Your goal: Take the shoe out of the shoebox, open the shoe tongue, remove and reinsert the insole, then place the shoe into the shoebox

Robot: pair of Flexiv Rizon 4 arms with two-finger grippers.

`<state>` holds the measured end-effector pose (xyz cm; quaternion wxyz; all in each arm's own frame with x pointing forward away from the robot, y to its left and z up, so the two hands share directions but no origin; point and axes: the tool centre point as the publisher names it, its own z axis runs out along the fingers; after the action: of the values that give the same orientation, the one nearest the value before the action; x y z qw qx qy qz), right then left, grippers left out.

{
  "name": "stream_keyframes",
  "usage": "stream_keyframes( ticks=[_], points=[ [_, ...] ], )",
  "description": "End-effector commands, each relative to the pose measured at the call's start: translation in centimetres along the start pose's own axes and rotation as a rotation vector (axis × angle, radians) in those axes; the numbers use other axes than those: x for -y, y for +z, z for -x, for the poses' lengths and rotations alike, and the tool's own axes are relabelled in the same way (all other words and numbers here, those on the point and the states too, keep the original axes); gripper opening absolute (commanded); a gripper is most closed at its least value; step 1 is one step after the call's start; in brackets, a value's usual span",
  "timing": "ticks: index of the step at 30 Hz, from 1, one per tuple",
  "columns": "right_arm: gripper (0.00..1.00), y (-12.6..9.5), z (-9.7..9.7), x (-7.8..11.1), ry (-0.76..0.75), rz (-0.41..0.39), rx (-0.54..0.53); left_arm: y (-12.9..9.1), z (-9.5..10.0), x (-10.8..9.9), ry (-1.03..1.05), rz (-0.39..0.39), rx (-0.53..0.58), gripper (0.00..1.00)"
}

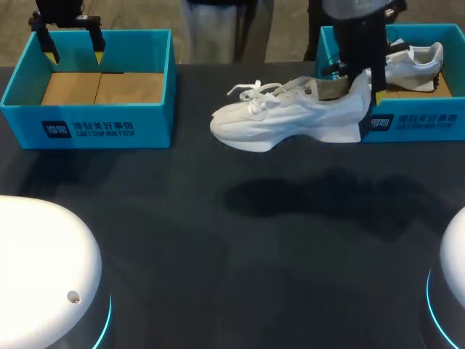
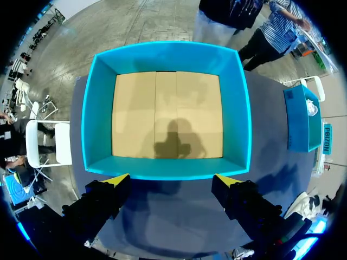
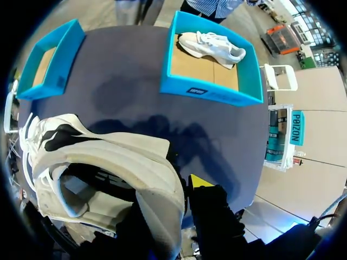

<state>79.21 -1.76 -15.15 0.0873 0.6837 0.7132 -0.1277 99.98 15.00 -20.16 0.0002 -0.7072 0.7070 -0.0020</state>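
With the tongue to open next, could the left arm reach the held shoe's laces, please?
Probably yes: the shoe hangs in the right pincer, laces toward the left pincer, which is open above the empty shoebox; only bare table lies between them.

You see a dark table (image 1: pixel 232 247) spanning the frame. At upper left on it sits a blue box (image 1: pixel 87 127) with a brown cardboard floor. At upper right rests a second white shoe (image 1: pixel 414 62).

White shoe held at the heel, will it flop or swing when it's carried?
Probably fairly stiff: the white shoe juts out level from the right gripper without sagging. Its loose laces will likely dangle and may snag.
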Motion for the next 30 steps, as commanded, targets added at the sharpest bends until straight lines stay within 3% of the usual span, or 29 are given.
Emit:
stream_keyframes(
  ticks=[1, 30],
  points=[
    [0.0, 0.07, -0.58, 0.79, -0.001, 0.02, 0.003, -0.06, 0.0, 0.0, 0.0, 0.001, 0.001, 1.0],
    [0.0, 0.21, -0.94, 1.0, 0.001, 0.02, -0.005, -0.06, 0.0, 0.0, 0.0, 0.001, 0.001, 1.0]
  ],
)
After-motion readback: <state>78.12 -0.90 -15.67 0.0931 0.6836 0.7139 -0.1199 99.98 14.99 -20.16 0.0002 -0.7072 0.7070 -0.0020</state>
